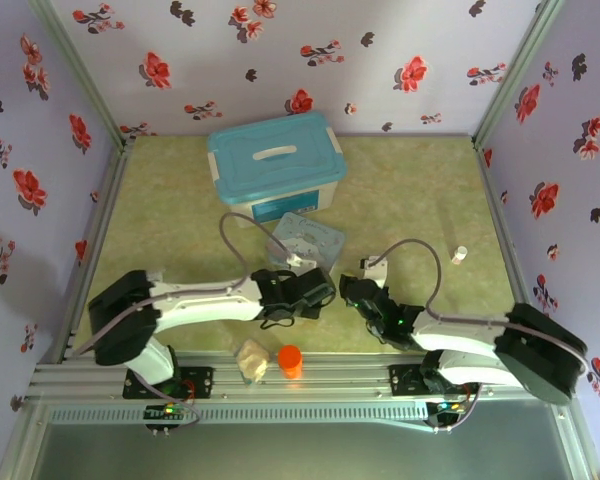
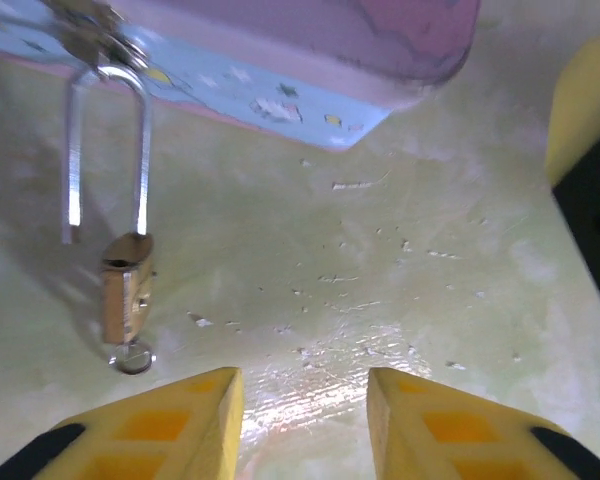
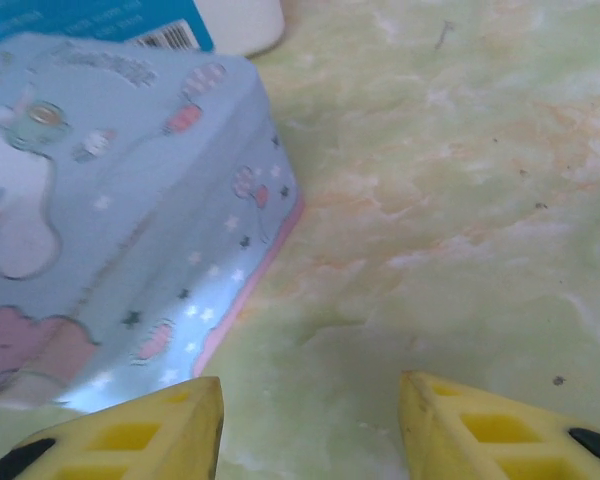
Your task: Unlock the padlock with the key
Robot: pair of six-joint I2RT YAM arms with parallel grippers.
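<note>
Yellow left claw [image 2: 302, 388] part open, empty, near brass padlock [image 2: 128, 297]

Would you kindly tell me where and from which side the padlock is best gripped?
Probably the padlock by its brass body, pinched across the narrow sides, from the free near end facing the left gripper; its thin shackle hooks the tin.

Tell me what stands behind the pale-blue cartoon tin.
A white storage box with a teal lid stands just behind the cartoon tin. The tin covers the box's lower front, so whether they touch cannot be seen.
</note>
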